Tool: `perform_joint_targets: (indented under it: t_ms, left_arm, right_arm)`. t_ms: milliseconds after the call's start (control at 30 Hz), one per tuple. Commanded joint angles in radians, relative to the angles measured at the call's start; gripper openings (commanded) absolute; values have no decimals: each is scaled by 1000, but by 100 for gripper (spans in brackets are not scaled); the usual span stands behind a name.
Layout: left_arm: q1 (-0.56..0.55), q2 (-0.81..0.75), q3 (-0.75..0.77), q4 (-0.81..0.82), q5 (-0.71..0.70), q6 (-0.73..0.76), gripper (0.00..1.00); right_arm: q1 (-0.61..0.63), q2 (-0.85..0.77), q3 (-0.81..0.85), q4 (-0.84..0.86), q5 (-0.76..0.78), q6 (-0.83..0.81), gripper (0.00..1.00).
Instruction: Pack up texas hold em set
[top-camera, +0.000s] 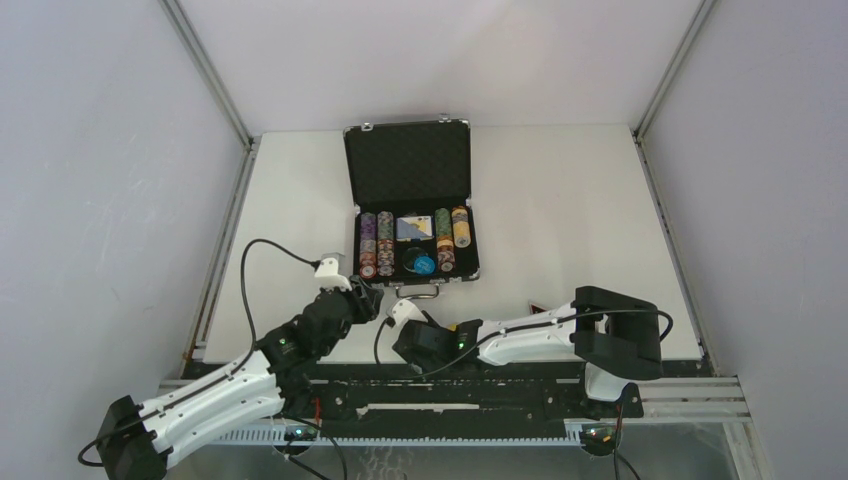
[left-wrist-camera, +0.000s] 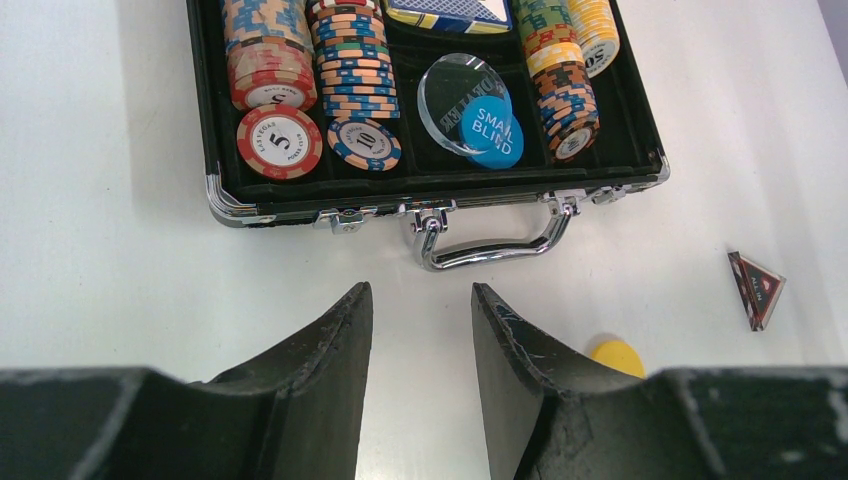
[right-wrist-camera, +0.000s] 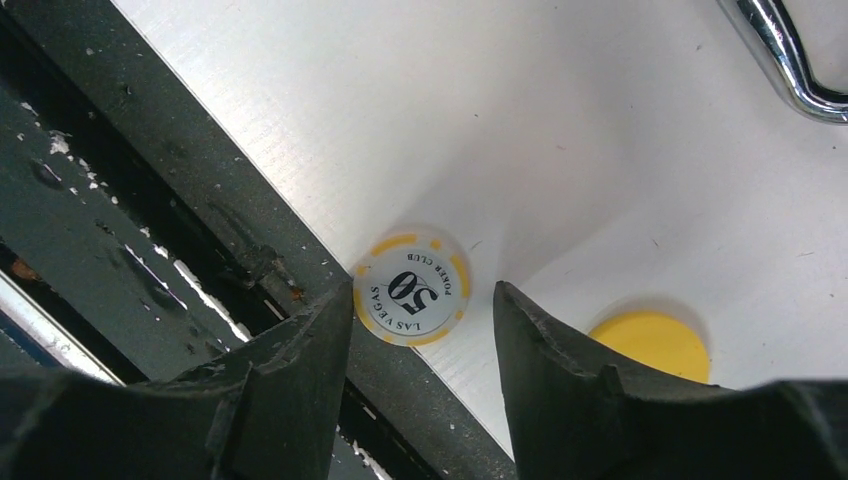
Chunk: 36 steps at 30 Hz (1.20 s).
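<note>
One white-and-yellow round 50 chip (right-wrist-camera: 411, 285) sits at the bench's (right-wrist-camera: 600, 120) near edge, bracketed by the spread right jaws, seemingly for pickup; left jaws hang spread, empty.

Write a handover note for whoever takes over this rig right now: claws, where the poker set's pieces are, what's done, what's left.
Left claw: open, empty, in front of the handle.
Right claw: open, fingers either side of the 50 chip at the near edge of the table, not gripping it.
Case: open, lid up.
Done: chip stacks, card deck, clear button and blue small blind button are inside.
Loose on the table: the 50 chip, yellow button, triangle token.
Left to do: put those three in and close the lid.
</note>
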<state>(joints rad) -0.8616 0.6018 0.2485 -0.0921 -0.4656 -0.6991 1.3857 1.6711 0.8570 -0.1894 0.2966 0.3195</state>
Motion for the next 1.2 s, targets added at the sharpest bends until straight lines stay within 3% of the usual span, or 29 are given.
perform_joint_targets:
  t_ms: [0, 300, 767, 1167]
  left_arm:
    - [7, -5, -18, 21, 1, 16, 46]
    - [7, -3, -17, 24, 2, 17, 46]
    - [7, 9, -15, 31, 7, 18, 46]
    - [7, 3, -7, 21, 19, 21, 46]
  right_arm:
    - [15, 16, 7, 18, 2, 8, 60]
    - [27, 32, 7, 13, 18, 28, 56]
    - [27, 18, 7, 4, 32, 37, 38]
    - [-4, -18, 21, 5, 54, 23, 37]
